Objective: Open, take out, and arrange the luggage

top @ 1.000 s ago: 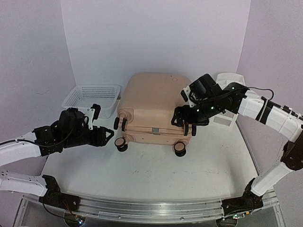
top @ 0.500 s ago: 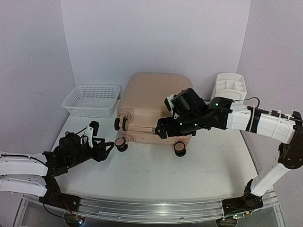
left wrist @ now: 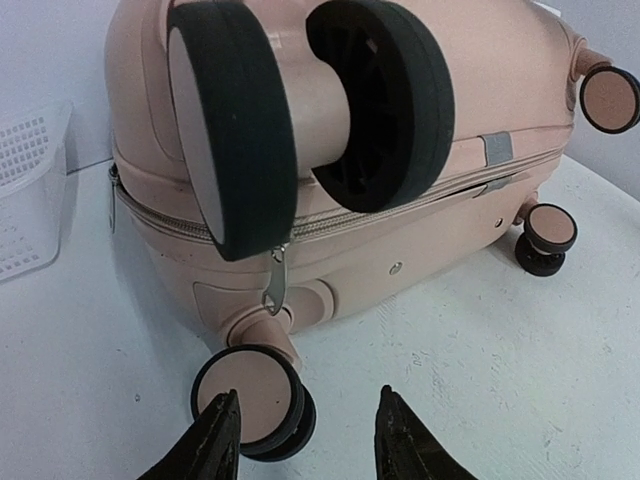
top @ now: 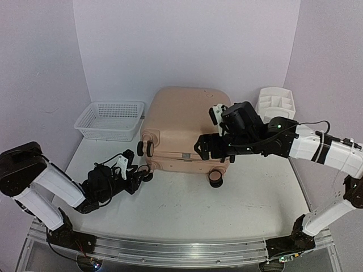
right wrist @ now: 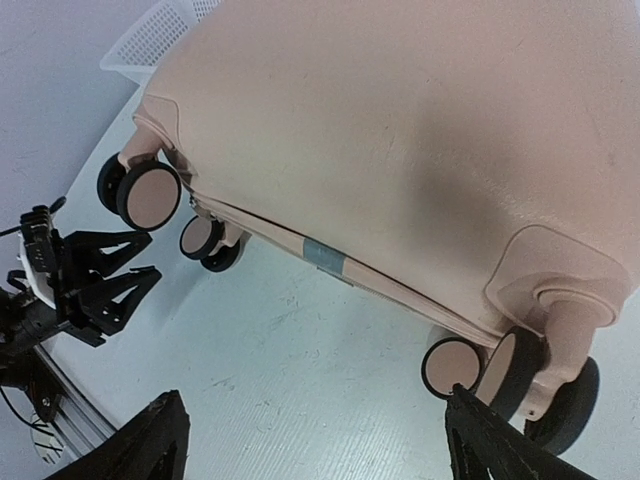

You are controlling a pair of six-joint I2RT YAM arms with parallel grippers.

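Observation:
The peach-pink luggage (top: 181, 122) lies shut on the table, wheels toward me. My left gripper (top: 136, 180) is low on the table, open and empty, just short of the luggage's front-left wheel (top: 146, 173). In the left wrist view the gripper (left wrist: 305, 425) has its left fingertip in front of that wheel (left wrist: 245, 395), with the metal zipper pull (left wrist: 275, 285) hanging above. My right gripper (top: 214, 153) hovers over the luggage's front edge, wide open and empty. In the right wrist view the gripper (right wrist: 312, 425) is above the table below the zipper seam (right wrist: 325, 255).
A white mesh basket (top: 110, 119) stands at the back left beside the luggage. A white plastic drawer organizer (top: 276, 105) stands at the back right, behind the right arm. Bare table (top: 187, 209) lies in front of the luggage.
My left arm has dropped to the table and moved right, close to the front-left wheel. My right gripper swung left along the luggage's front edge, then back a little right.

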